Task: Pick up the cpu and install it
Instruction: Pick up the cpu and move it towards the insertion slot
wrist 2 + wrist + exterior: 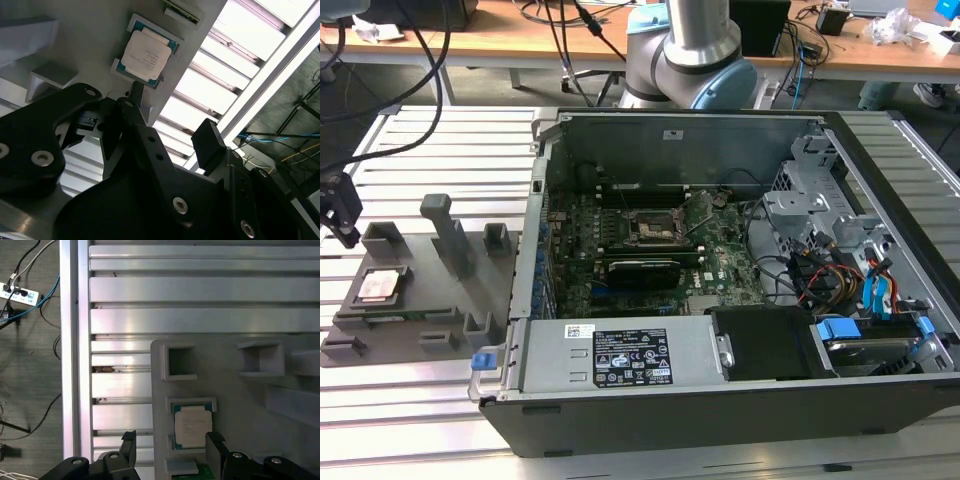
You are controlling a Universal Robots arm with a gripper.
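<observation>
Surface: slotted aluminium table (420,425) carrying a grey tray (428,290) and an open computer case (720,425).
Room: wooden desks (490,38) and hanging cables (556,45) beyond the arm base (690,50).
Cpu (192,426): flat in a tray recess, at the exterior view's left.
Gripper (172,452): fingers spread, empty, above the tray, clear of the cpu.

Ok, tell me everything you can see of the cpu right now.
The cpu is a flat square chip with a pale silver metal top bearing fine print and a thin teal-green rim. It lies flat, top up, in a shallow recess of the grey tray, outside the computer case. Nothing grips it; the open gripper hovers above.
</observation>
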